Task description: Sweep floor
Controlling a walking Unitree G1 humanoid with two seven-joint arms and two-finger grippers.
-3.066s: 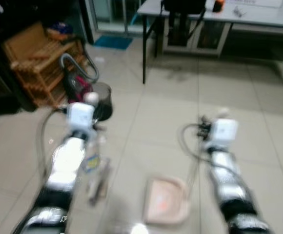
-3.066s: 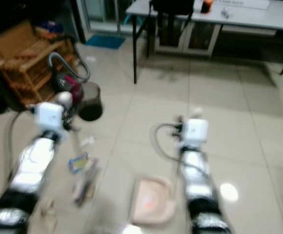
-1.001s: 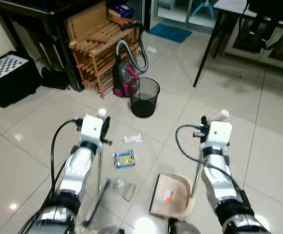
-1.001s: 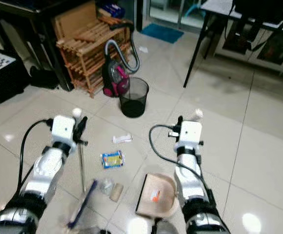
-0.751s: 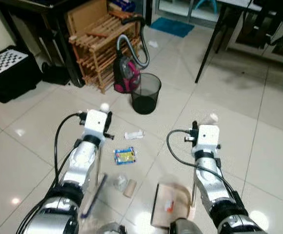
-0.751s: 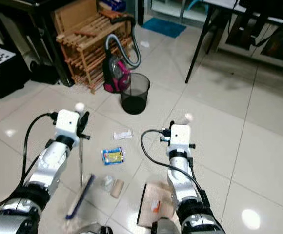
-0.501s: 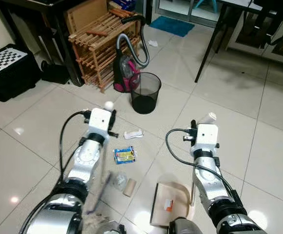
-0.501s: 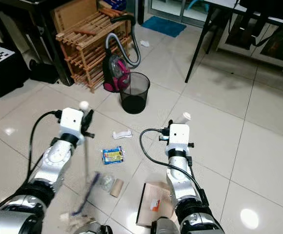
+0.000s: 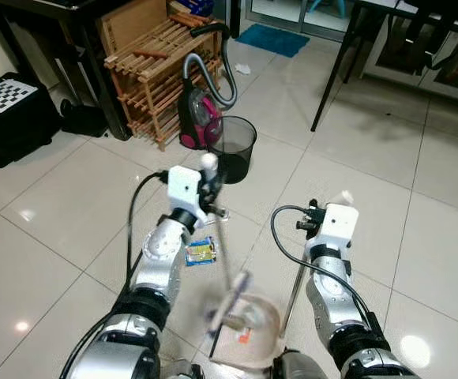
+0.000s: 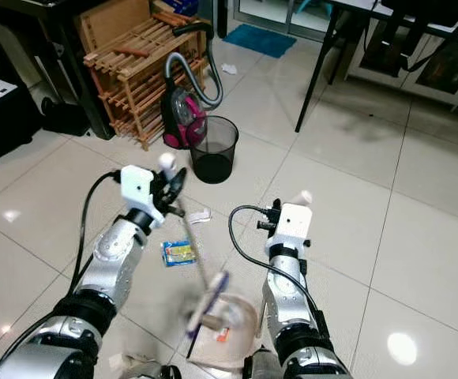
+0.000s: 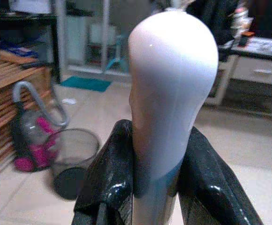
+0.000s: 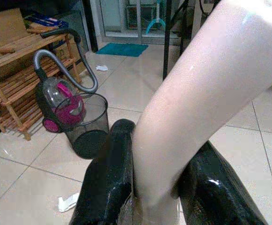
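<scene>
Shiny floor tiles (image 9: 71, 229) spread out below me, with a black bin (image 9: 232, 146) near a pink vacuum (image 9: 197, 118).
From the head view, my left tool (image 9: 210, 185) holds the broom (image 9: 230, 290), and its blurry head sits over the dustpan (image 9: 249, 341); a blue wrapper (image 9: 201, 251) lies just beside. My left wrist view shows the tool's fingers (image 11: 109, 178) closed tight on the broom's white tip. My right wrist view shows the right tool (image 12: 157, 187) closed tight on the dustpan's pale handle (image 12: 206, 89).

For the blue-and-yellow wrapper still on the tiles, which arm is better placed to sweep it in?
Left: the left gripper holds the broom, beside the wrapper. The right gripper holds the dustpan handle.
</scene>
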